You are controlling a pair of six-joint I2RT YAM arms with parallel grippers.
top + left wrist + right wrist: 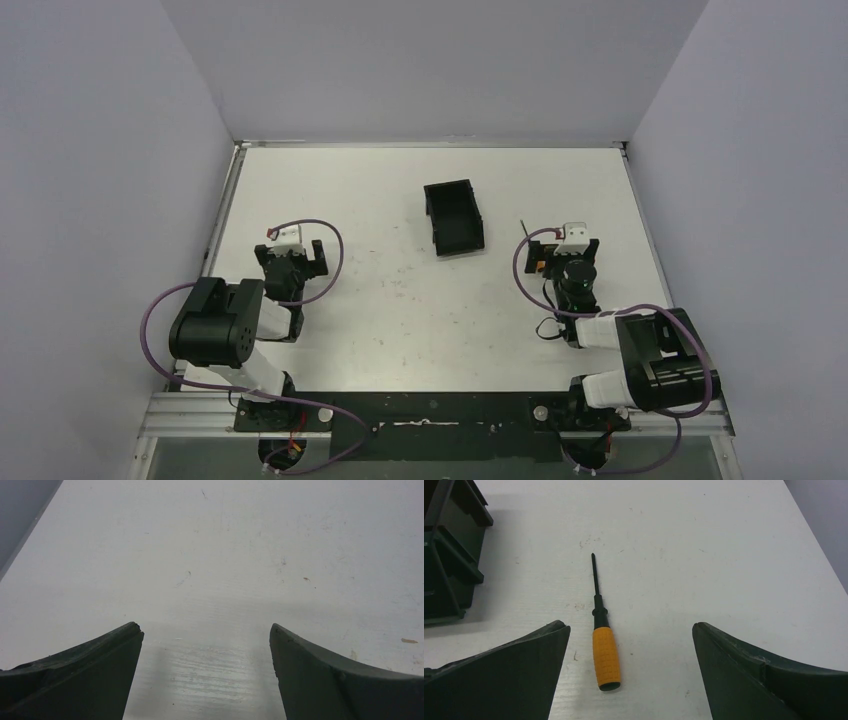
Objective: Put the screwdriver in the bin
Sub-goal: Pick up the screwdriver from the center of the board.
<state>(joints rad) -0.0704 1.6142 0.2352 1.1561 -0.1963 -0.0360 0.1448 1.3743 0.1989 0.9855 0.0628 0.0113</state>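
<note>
The screwdriver (605,655) has an orange handle and a thin dark shaft. It lies flat on the white table, with the shaft pointing away from my right wrist. In the top view it (537,264) sits at the right gripper's left finger. My right gripper (630,630) is open; the handle lies between its jaws, nearer the left one, and touches neither. The black bin (455,215) stands open-topped at the table's middle back, and part of it (449,555) shows at the left of the right wrist view. My left gripper (206,630) is open and empty over bare table (292,255).
White walls close the table (400,330) at the left, back and right. The arm bases stand on a black rail (430,415) along the near edge. Purple cables (335,255) loop beside both wrists.
</note>
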